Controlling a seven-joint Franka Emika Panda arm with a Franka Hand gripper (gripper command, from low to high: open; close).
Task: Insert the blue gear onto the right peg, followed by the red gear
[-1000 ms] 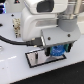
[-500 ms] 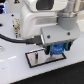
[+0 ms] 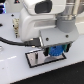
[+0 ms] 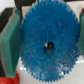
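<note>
The blue gear (image 3: 55, 51) is a bright-blue toothed disc held between my gripper's (image 3: 55, 53) green fingers (image 3: 47, 53). It hangs just over the grey black-rimmed plate (image 3: 36, 59). In the wrist view the blue gear (image 4: 47, 45) fills the frame, clamped by the green pads (image 4: 10, 40) on both sides, with a dark hole at its hub. A bit of the red gear (image 4: 7, 79) shows at one corner. The right peg is hidden behind the gripper and gear.
The white arm body (image 3: 42, 20) fills the upper part of the exterior view. A black cable (image 3: 12, 41) runs across the exterior view's left. The white table (image 3: 15, 70) lies around the plate.
</note>
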